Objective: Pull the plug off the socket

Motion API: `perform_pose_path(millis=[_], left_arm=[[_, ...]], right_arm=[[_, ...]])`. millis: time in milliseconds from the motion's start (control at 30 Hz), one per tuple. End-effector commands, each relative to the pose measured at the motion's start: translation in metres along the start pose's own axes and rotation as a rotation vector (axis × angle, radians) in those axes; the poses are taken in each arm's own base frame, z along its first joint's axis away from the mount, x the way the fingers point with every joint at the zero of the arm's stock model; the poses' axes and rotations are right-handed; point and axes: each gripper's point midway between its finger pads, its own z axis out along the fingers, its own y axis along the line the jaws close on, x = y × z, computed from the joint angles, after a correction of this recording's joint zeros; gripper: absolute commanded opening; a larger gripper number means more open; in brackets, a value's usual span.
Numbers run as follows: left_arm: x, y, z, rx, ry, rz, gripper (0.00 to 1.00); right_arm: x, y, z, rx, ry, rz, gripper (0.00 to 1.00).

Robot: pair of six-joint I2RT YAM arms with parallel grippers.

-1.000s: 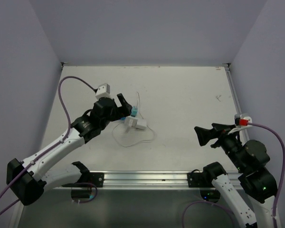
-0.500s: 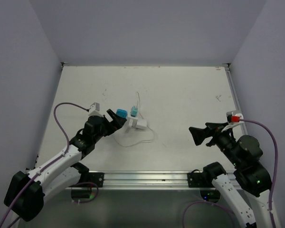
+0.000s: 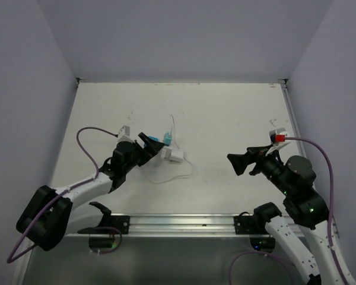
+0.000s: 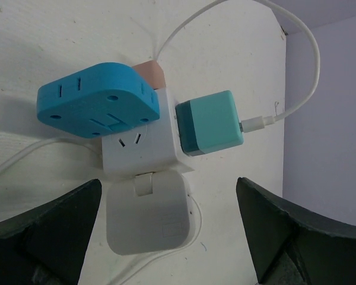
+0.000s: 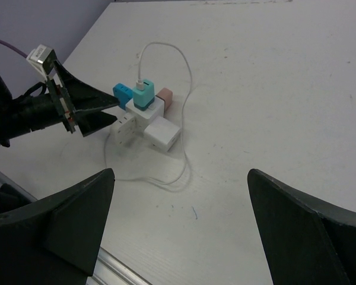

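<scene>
The teal plug [image 4: 209,122] lay flat in the white socket [image 4: 143,142], left of mid-table [image 3: 237,119], cable end facing the far wall. The left gripper [image 3: 147,145] just beside it and the right gripper [image 3: 240,164] well apart both gaped empty.

Readable text: none in any view.
White socket cube [image 4: 143,148], between the left gripper [image 4: 169,184] jaws: unmarked.
Teal plug [image 4: 209,122]: unmarked.

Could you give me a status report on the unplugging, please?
Open and empty: left end effector at the socket, right end effector off to the side. Teal plug seated, not gripped. Nothing blocking.
</scene>
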Motion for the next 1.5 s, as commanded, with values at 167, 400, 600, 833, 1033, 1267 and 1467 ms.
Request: perform_pose_path(millis=[167, 400, 600, 833, 1033, 1267, 1467], left_arm=[[-0.011, -0.003, 0.012, 0.039, -0.044, -0.012, 1.00], [-0.009, 0.006, 0.017, 0.030, -0.043, -0.024, 0.98], [0.000, 0.006, 0.028, 0.066, -0.018, -0.040, 0.96], [0.001, 0.003, 0.033, 0.104, -0.019, -0.035, 0.94], [-0.002, 0.008, 0.033, 0.111, -0.039, -0.051, 0.90], [0.001, 0.015, 0.033, 0.099, -0.035, -0.064, 0.76], [-0.001, 0.020, 0.031, 0.101, -0.053, -0.067, 0.51]], right_arm=[[-0.002, 0.012, 0.015, -0.088, -0.002, -0.045, 0.99], [0.001, 0.016, 0.024, -0.125, -0.007, -0.045, 0.99], [0.005, 0.017, 0.033, -0.145, 0.011, -0.055, 0.99], [0.012, 0.019, 0.039, -0.169, 0.026, -0.038, 0.99], [0.013, 0.019, 0.041, -0.174, 0.032, -0.040, 0.99], [0.020, 0.023, 0.041, -0.205, 0.055, -0.035, 0.99], [0.037, 0.024, 0.041, -0.225, 0.107, -0.021, 0.99]])
